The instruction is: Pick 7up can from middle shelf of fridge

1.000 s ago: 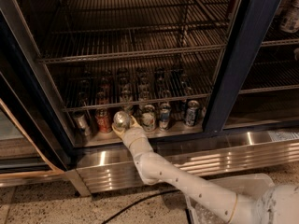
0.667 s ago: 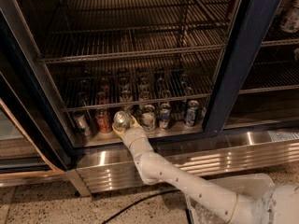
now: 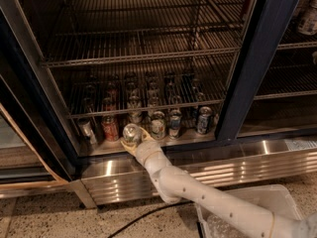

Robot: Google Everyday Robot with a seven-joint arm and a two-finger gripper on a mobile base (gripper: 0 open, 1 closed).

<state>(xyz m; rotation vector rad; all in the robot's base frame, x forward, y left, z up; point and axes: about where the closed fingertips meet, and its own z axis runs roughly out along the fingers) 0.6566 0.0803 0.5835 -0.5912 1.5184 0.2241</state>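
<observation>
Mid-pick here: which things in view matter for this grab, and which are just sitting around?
For the job: tool, at the 7up can near the front edge; bottom shelf; fridge.

Just there: red can; blue-and-white cans; wire racks; black cable on the floor.
</observation>
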